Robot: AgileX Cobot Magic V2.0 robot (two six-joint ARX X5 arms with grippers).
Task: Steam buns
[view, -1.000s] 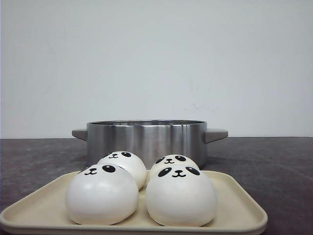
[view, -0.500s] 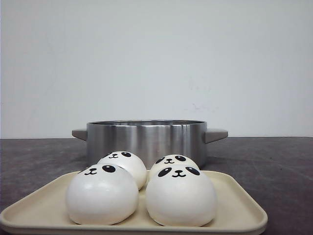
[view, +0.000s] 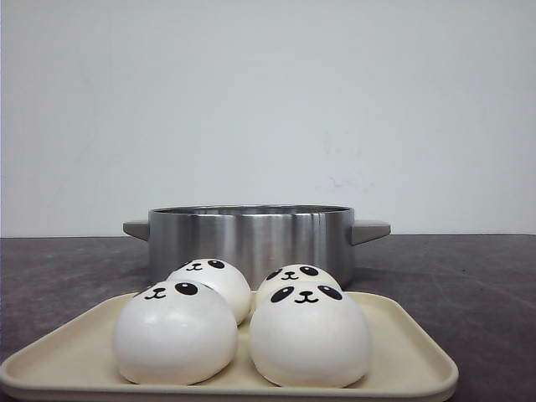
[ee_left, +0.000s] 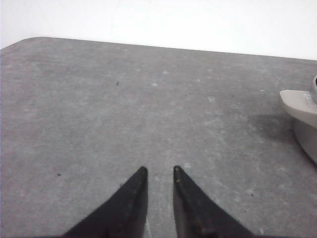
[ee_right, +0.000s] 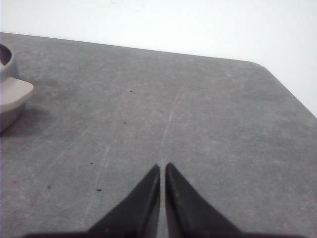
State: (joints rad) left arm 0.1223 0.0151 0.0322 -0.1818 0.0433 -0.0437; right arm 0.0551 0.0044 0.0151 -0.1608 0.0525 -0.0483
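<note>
Buns (view: pixel 243 322) sit four together on a cream tray (view: pixel 402 335) at the near edge of the table (view: pixel 469 276), two in front and two behind, and just beyond them stands the steel pot (view: pixel 251 239) with a grey handle at each side. Neither of my grippers shows in the front view. My left gripper (ee_left: pixel 159 171) hangs over bare table with its tips a narrow gap apart and nothing between them; my right gripper (ee_right: pixel 162 167) is all but closed, also holding nothing. Each wrist view catches only a pot handle at its edge — so I judge my arms are out to either side of the pot, the buns lying inward between them and nearer the robot. Being round, they offer no long axis to line up with. Neither arm looks clearly nearer; I would take the left-hand buns with the left arm, the others with the right.
</note>
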